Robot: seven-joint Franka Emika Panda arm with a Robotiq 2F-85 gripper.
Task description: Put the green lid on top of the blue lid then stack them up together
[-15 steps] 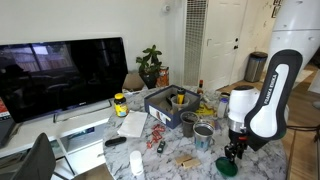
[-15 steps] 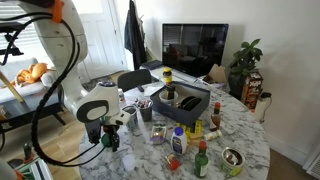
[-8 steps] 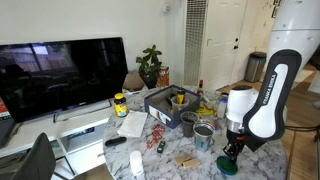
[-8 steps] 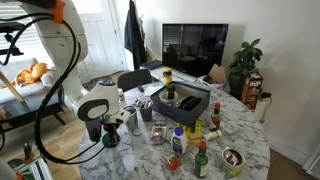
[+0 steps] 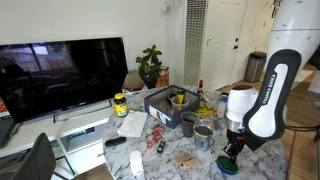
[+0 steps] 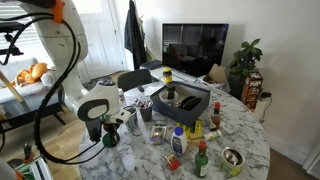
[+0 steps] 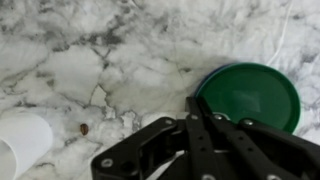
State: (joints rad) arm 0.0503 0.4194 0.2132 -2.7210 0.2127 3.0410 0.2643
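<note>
Grasp step: my claw is pinched tight, seemingly on the rim of the flat round dark green plastic lid; next I must lift it off the marble counter.

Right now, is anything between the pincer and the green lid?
Nothing visible does. In the wrist view the shut pincer sits with its tips right at the edge of the green lid, with only bare marble tabletop beside them.

Black gripper sitting w/ jaws pressed together, tips at left rim of flat round dark green plastic lid lying on grey-veined white marble tabletop
</note>
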